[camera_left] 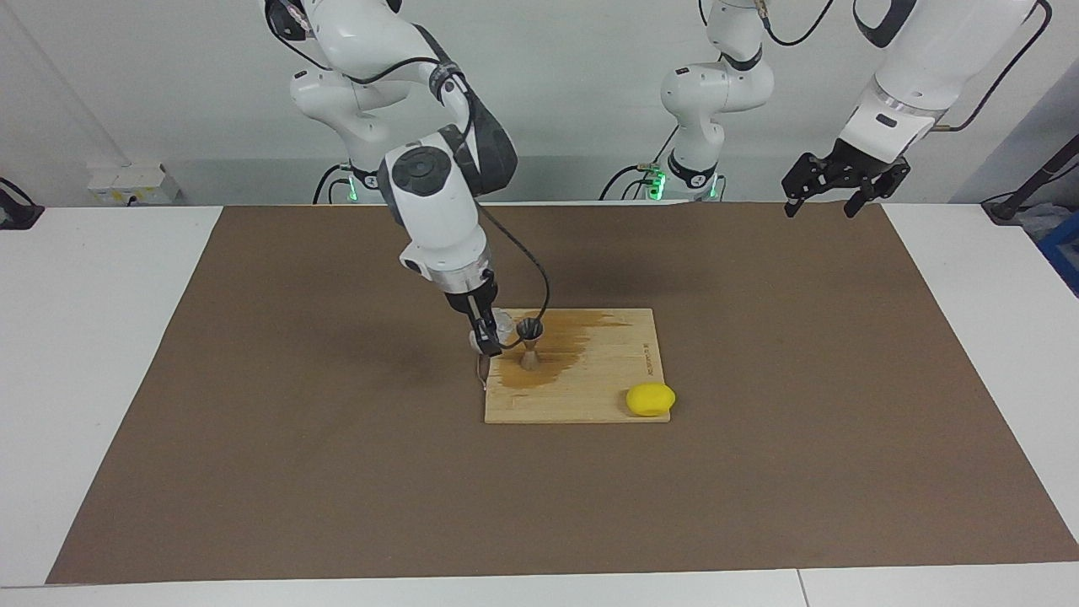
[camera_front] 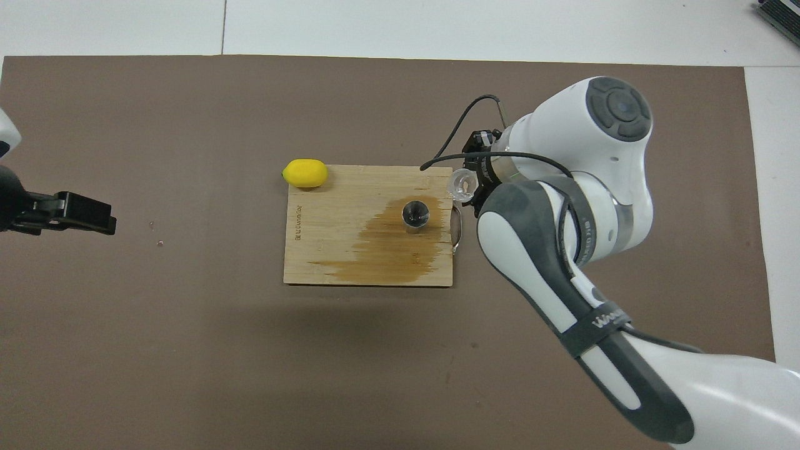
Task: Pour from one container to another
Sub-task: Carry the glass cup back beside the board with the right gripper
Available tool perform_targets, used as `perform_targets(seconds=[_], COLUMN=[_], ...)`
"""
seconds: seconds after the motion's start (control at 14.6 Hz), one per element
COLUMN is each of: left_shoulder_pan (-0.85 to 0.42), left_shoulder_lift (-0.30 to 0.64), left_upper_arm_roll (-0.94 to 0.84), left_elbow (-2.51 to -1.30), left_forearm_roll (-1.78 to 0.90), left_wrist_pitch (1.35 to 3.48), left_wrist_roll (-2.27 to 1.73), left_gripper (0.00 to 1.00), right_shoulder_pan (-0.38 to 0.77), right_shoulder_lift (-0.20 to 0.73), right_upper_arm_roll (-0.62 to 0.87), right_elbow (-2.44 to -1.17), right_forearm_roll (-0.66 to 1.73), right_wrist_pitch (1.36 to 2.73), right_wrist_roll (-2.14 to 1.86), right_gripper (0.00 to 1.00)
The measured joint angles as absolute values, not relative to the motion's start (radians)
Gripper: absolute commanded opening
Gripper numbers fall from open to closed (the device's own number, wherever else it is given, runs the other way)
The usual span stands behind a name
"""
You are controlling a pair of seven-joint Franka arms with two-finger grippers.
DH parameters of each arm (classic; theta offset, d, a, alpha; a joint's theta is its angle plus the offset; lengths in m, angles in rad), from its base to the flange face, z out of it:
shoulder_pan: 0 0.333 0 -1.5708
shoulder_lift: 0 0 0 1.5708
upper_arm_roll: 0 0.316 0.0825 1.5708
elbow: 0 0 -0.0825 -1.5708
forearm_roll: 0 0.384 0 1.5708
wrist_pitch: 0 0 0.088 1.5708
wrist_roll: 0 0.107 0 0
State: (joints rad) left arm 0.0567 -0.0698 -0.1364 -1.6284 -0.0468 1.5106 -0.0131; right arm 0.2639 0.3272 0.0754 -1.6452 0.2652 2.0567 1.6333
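My right gripper [camera_left: 486, 330] is clamping the glass cup [camera_left: 503, 324], holding it tilted just beside the jigger [camera_left: 530, 341], at its ten o'clock in the facing view. The jigger is standing upright on the stained board [camera_left: 607, 396]. My left gripper [camera_left: 843, 187] is waiting, open, over the mat's edge.

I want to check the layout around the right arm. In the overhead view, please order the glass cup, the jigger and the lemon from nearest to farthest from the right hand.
1. Glass cup: held in the right hand, at the board's edge toward the right arm's end.
2. Jigger: upright on the wooden board, in the wet stain.
3. Lemon: at the board's corner toward the left arm's end.
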Motion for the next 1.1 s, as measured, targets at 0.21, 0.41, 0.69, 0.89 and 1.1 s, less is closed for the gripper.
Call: perform_targets(seconds=[0.21, 0.41, 0.69, 0.89, 1.1], left_shoulder_pan=[0.057, 0.058, 0.058, 0.058, 0.058], left_shoulder_lift=[-0.070, -0.071, -0.071, -0.071, -0.071], left_upper_arm_roll=[-0.135, -0.133, -0.133, -0.133, -0.133], left_elbow=[-1.628, -1.629, -1.629, -1.629, -1.629], left_forearm_roll=[-0.047, -0.047, -0.047, -0.047, -0.047], left_wrist_pitch=[1.511, 1.511, 1.511, 1.511, 1.511], left_wrist_roll=[-0.013, -0.013, -0.013, -0.013, -0.013], left_gripper=[1.00, 1.00, 1.00, 1.00, 1.00], right_shoulder_pan=[0.185, 0.110, 0.003, -0.064, -0.121], right_shoulder_lift=[0.322, 0.305, 0.261, 0.228, 0.221], right_upper_arm_roll=[0.074, 0.072, 0.071, 0.070, 0.070], right_elbow=[-1.668, -1.738, -1.859, -1.950, -2.048], right_forearm_roll=[0.384, 0.501, 0.568, 0.623, 0.737], right_wrist_pitch=[2.032, 2.051, 2.079, 2.113, 2.190], right_wrist_roll=[1.559, 1.474, 1.394, 1.315, 1.151], right_gripper=[0.41, 0.42, 0.50, 0.47, 0.47])
